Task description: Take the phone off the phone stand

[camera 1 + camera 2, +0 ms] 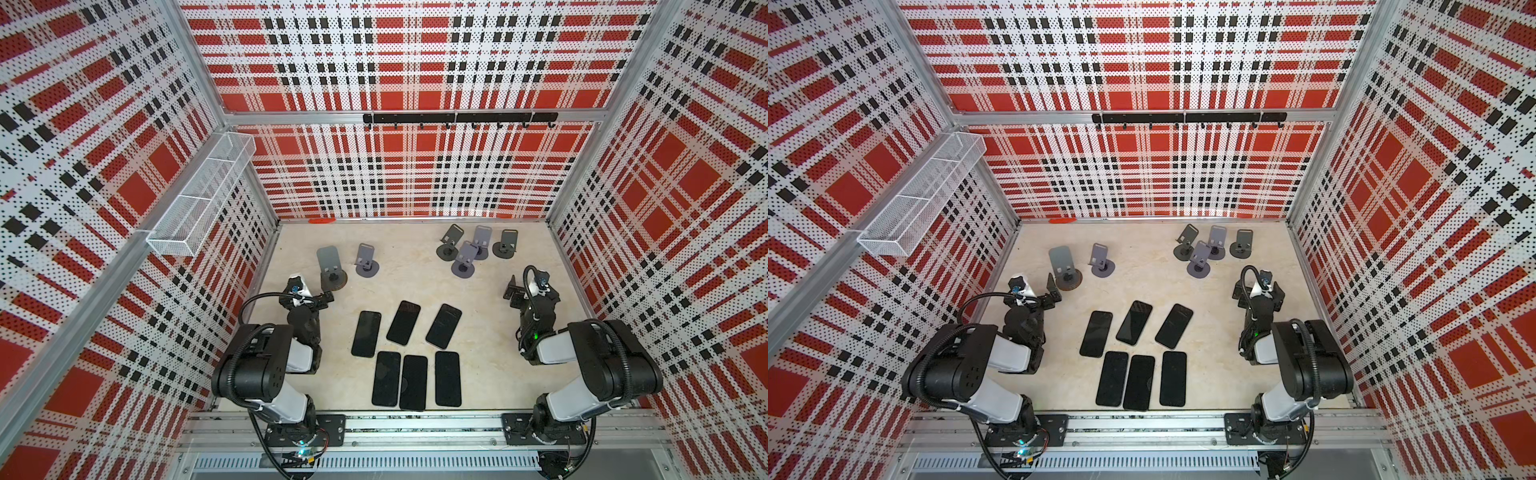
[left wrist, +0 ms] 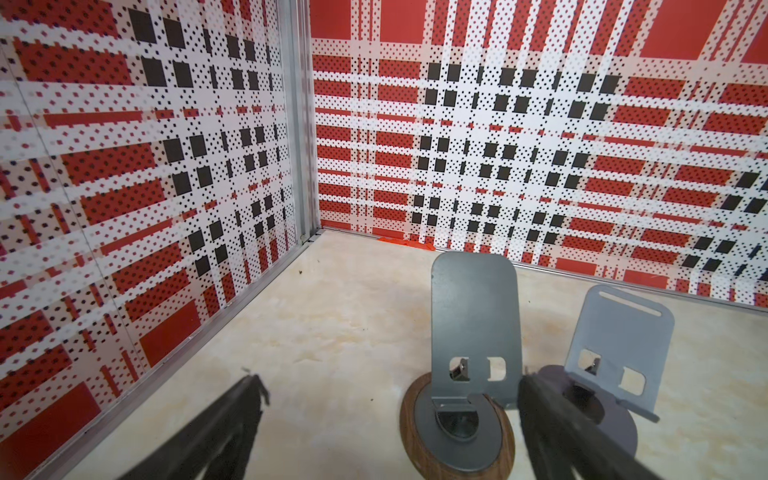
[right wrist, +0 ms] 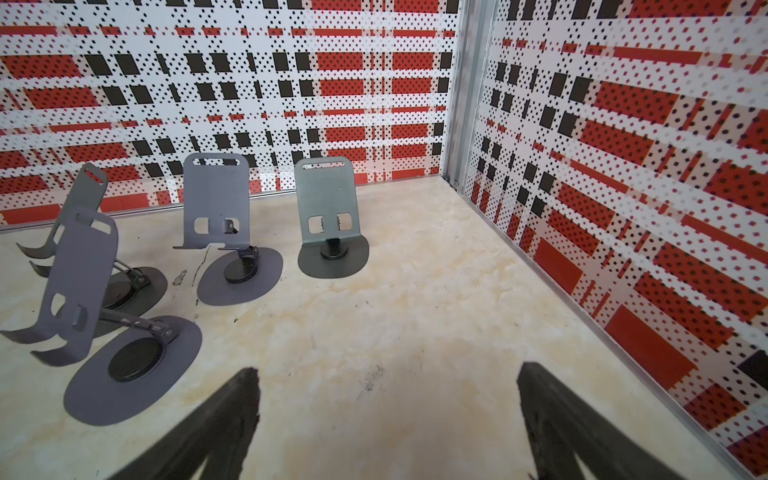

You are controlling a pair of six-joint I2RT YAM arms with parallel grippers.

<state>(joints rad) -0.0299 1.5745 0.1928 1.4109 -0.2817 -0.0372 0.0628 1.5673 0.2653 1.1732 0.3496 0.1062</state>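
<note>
Several black phones (image 1: 403,323) lie flat on the beige table (image 1: 490,332) between my two arms. None of them sits on a phone stand. A grey stand on a wood-rimmed base (image 2: 473,316) stands empty just beyond my left gripper (image 2: 386,382); it shows in a top view too (image 1: 328,259). My left gripper is open with bare table between its fingers. A second empty stand (image 2: 619,332) is beside the first. My right gripper (image 3: 386,374) is open over bare table, with several empty grey stands (image 3: 216,195) ahead of it.
Plaid perforated walls close in the table on three sides. A white mesh basket (image 1: 199,195) hangs on the left wall and a black hook rail (image 1: 459,118) on the back wall. A small orange strip (image 1: 322,220) lies at the table's back edge.
</note>
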